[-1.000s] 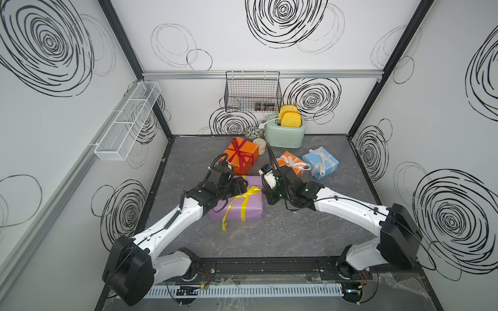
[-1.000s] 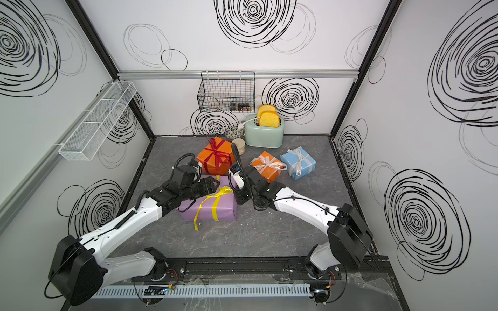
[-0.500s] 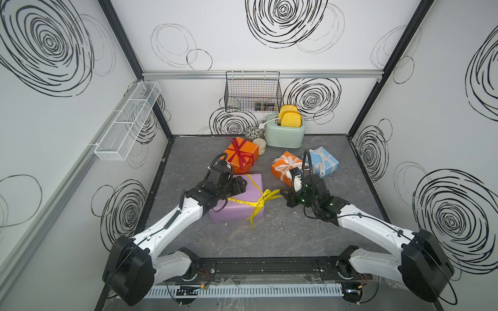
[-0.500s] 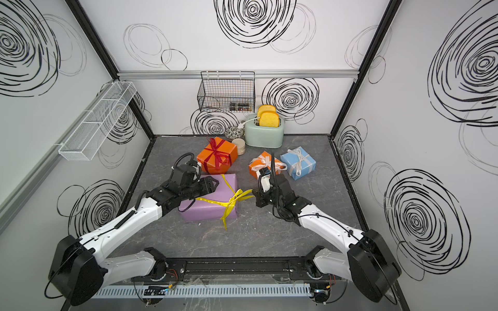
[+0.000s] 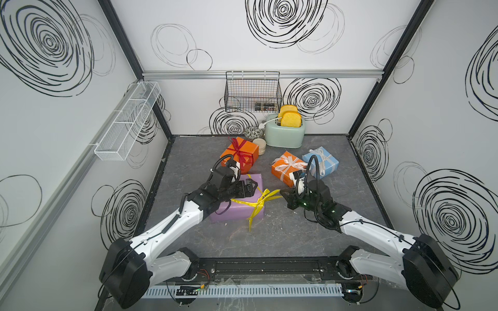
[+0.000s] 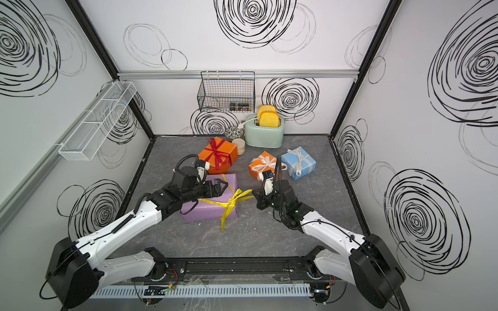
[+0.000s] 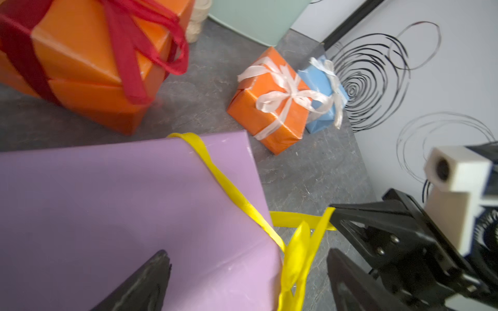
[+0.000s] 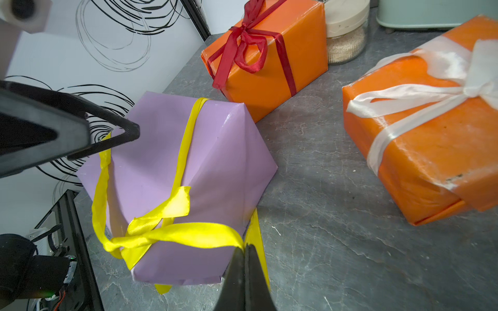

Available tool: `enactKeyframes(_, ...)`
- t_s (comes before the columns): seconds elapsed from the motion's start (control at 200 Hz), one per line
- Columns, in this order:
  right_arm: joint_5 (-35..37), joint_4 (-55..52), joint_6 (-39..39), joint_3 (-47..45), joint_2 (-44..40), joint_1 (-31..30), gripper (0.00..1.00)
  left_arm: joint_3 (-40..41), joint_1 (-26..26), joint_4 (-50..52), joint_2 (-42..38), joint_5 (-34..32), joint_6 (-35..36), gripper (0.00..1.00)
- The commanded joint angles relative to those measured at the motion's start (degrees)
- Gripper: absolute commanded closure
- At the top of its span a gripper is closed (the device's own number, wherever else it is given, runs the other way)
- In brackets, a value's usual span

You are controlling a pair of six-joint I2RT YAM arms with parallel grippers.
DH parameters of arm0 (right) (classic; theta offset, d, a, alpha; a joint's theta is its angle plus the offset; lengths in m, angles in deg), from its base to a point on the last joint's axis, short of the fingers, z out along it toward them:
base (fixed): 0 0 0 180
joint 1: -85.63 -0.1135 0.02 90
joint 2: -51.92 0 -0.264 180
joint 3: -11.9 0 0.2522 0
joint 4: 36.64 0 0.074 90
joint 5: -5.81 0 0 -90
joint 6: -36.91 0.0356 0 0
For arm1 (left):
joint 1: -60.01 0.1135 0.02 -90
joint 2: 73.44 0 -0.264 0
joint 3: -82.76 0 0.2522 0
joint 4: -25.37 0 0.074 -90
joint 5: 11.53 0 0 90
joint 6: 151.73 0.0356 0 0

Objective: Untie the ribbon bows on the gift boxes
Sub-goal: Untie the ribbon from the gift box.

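Observation:
The large lilac gift box (image 5: 237, 212) lies mid-table with its yellow ribbon (image 5: 265, 198) pulled loose, tails trailing off the right edge. My right gripper (image 5: 281, 192) is shut on one yellow ribbon (image 8: 172, 234) tail beside the box; the pinch shows in the right wrist view (image 8: 245, 249). My left gripper (image 5: 252, 187) hovers open over the lilac box (image 7: 107, 215) top, its jaws wide apart (image 7: 249, 274). Behind stand the medium orange box (image 5: 249, 149) with a tied dark red bow (image 5: 238, 150), the orange cube (image 5: 280, 172) and the light-blue cube (image 5: 327, 164), both with tied white bows.
A mint-green toaster (image 5: 285, 134) with toast, a lidded jar (image 5: 260, 146) and a patterned bowl (image 5: 253, 132) stand at the back wall. A black wire basket (image 5: 253, 94) hangs above them. A white mesh shelf (image 5: 126, 121) is on the left wall.
My right gripper has pulled the yellow ribbon end to the right off the box top, and the bow has come apart. My left gripper's jaws have spread wider.

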Motion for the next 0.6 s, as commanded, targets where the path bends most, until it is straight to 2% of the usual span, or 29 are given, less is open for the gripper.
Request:
enactKeyframes(0.0,-0.75,4.86,1.4,-1.24,-1.36,0.36,0.98,0.21,-2.55,-4.14,-3.54,-2.82,5.52,0.03)
enactKeyframes(0.075,-1.28,6.27,1.93,-1.92,-1.45,0.32,0.97,-1.58,-5.61,-0.81,-3.63,-7.72,6.76,0.03)
enactKeyframes(0.135,-2.17,6.33,2.28,-1.88,-1.69,0.35,0.97,-4.05,-9.36,4.1,-3.23,-14.25,6.12,0.05)
enactKeyframes(0.22,-3.28,7.11,2.89,-2.32,-2.22,0.27,0.97,-7.47,-15.31,12.13,-2.38,-25.16,2.17,0.05)
enactKeyframes(0.27,-3.76,7.45,3.33,-2.41,-2.6,0.19,0.97,-8.77,-17.65,16.14,-2.01,-29.37,-2.09,0.08)
enactKeyframes(0.395,-4.09,7.53,3.84,-2.63,-3.71,0.09,0.96,-10.1,-22.26,22.24,-2.7,-32.8,-12.97,0.1)
enactKeyframes(0.52,-4.6,7.65,4.24,-2.67,-4.82,-0.4,0.96,-8.7,-28.27,21.88,-4.08,-35.44,-22.09,0.13)
enactKeyframes(0.595,-4.17,7.63,4.09,-2.67,-5.01,-0.77,0.96,-8.35,-29.74,22.87,-3.36,-36.04,-27.12,0.14)
